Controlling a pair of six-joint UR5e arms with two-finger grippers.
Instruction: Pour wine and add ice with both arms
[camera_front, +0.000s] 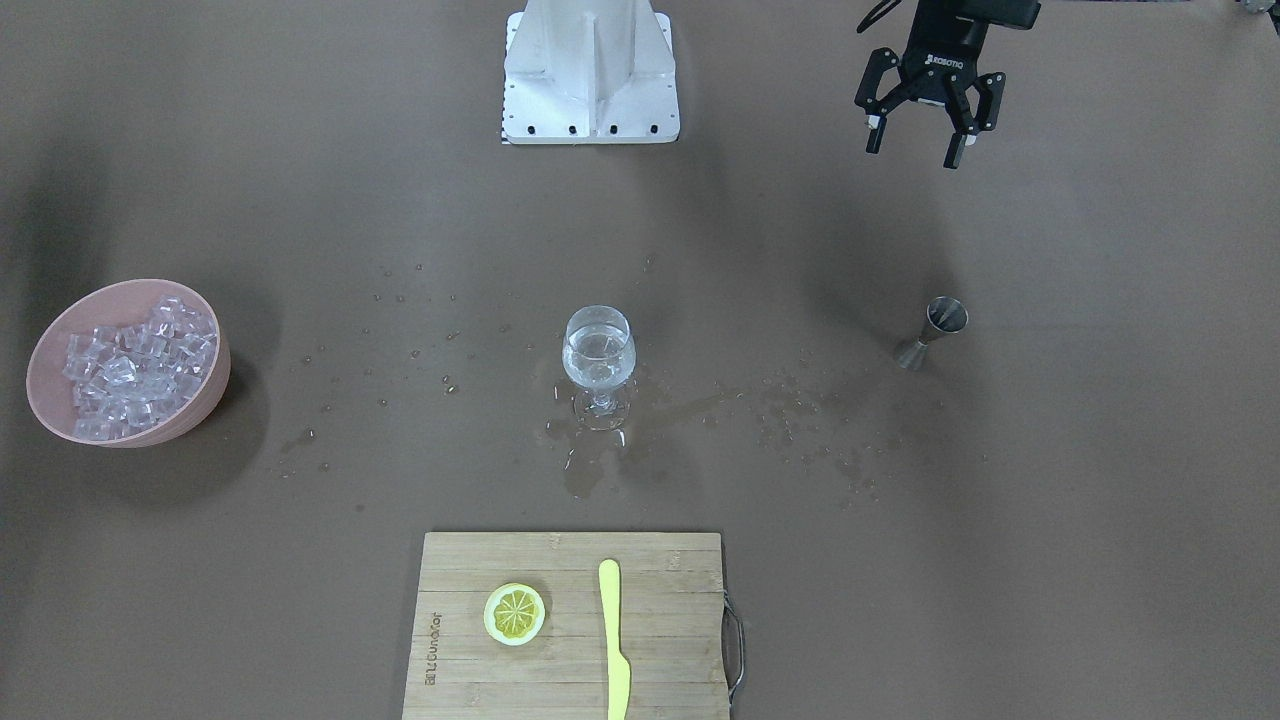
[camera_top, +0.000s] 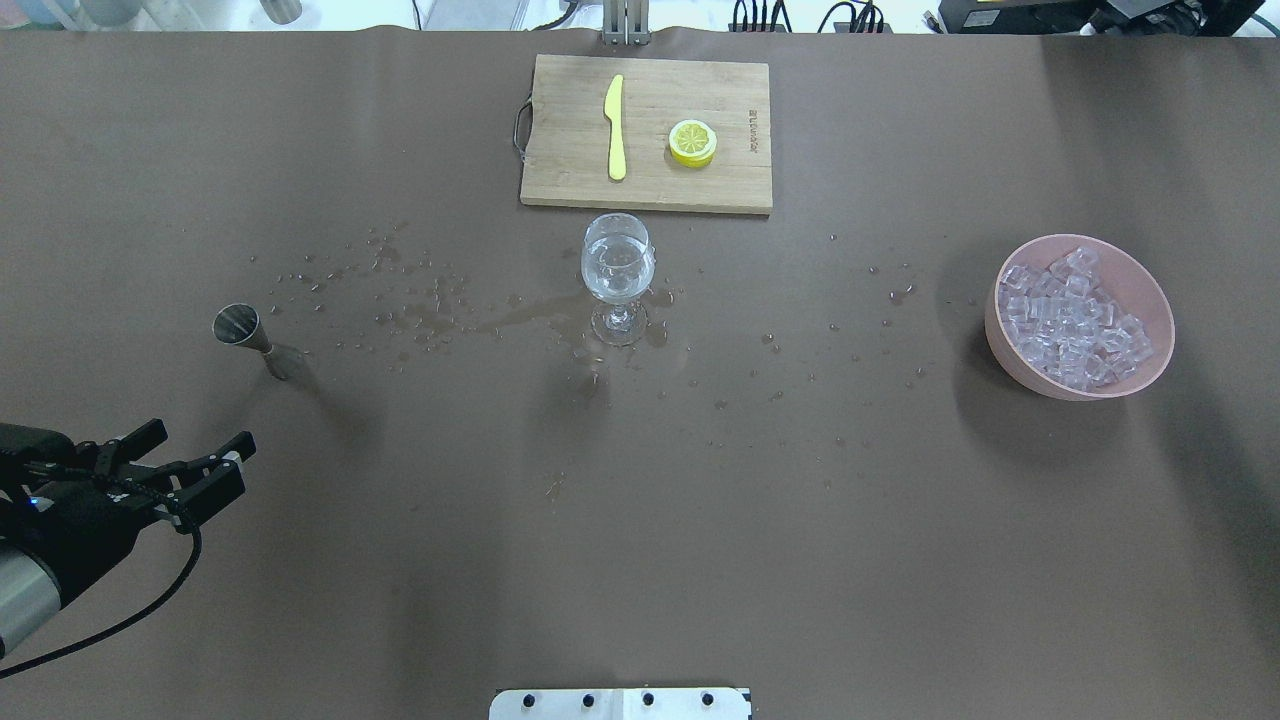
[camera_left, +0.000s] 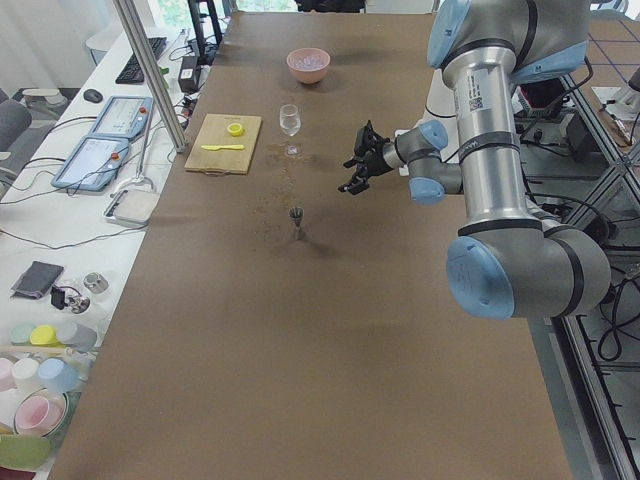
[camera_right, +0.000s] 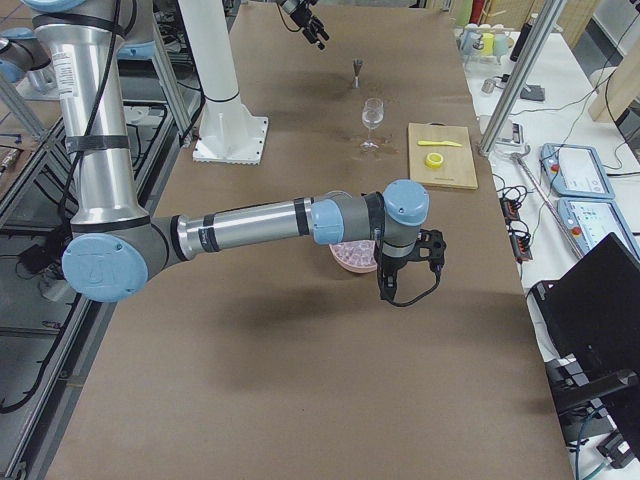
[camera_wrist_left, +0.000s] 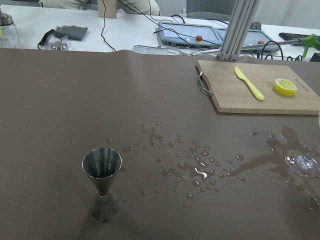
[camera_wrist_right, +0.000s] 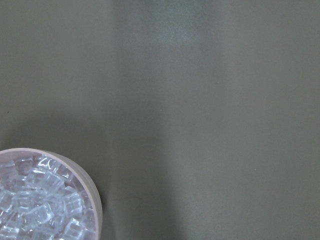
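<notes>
A stemmed glass (camera_front: 598, 360) stands at mid table more than half full of clear wine (camera_front: 598, 352); it also shows in the overhead view (camera_top: 617, 272). A steel jigger (camera_front: 932, 332) stands upright and alone, also in the left wrist view (camera_wrist_left: 102, 182). My left gripper (camera_front: 915, 150) is open and empty, raised, on the robot's side of the jigger (camera_top: 248, 335). A pink bowl (camera_top: 1140, 275) holds heaped ice (camera_top: 1075, 315). My right gripper (camera_right: 428, 250) hangs beside the bowl; it is open and empty. The right wrist view shows the ice (camera_wrist_right: 35, 200) at lower left.
A wooden cutting board (camera_front: 660, 620) at the operators' edge holds a lemon slice (camera_front: 515, 613) and a yellow knife (camera_front: 612, 640). Spilled drops and a puddle (camera_front: 600, 450) lie around the glass foot and toward the jigger. The white base column (camera_front: 590, 70) stands behind.
</notes>
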